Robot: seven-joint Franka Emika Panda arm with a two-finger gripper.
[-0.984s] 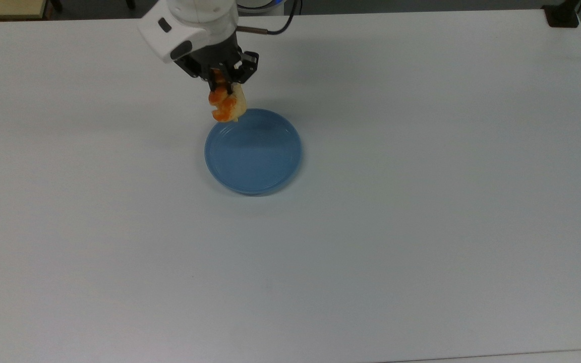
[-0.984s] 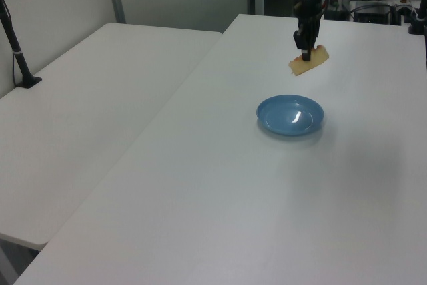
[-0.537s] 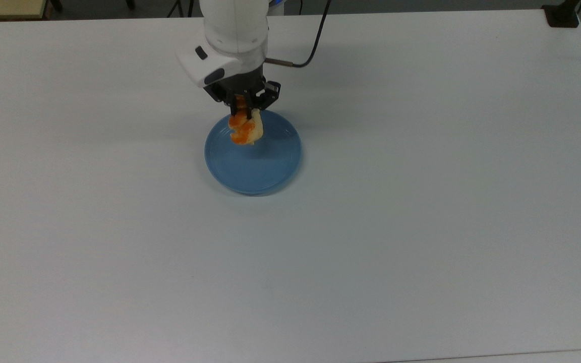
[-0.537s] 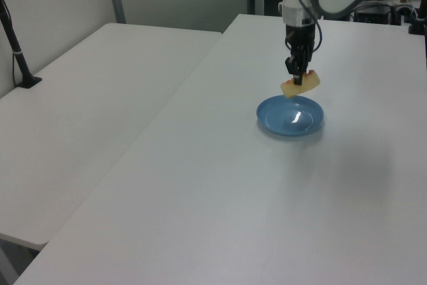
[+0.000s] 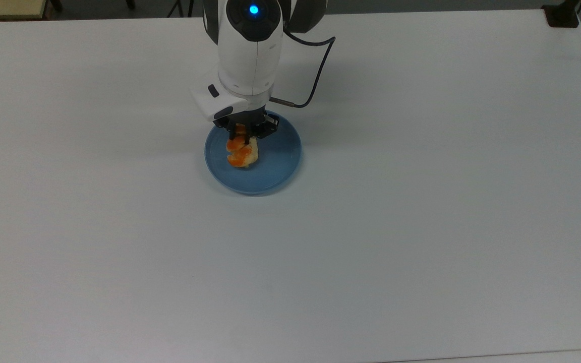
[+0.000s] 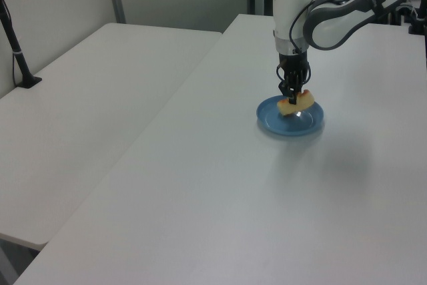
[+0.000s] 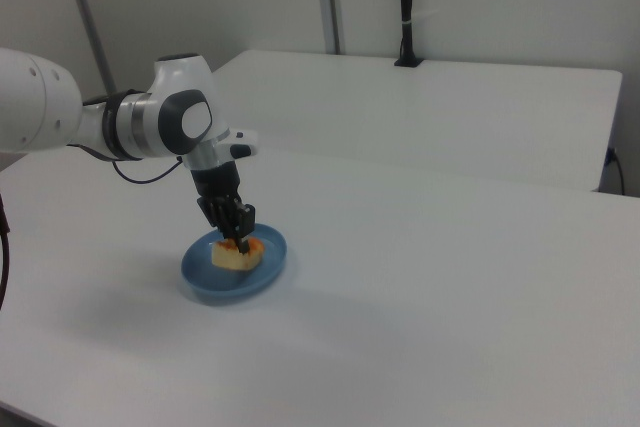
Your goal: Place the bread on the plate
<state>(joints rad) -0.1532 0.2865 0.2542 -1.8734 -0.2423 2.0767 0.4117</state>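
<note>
Bread held over the plate; grip starting to loosen.

My pincer is pointing straight down above the blue plate, and its fingers are pinching the bread near one end, starting to loosen on it. The loaf is hanging inside the plate's rim, toward the top view's left half of the dish, orange glazed bumps facing the top view's left. In the right view the bread is sitting low over the plate; I cannot tell whether its underside is touching. The plate is resting on the white table, and in the left view my pincer is standing upright over the plate.
</note>
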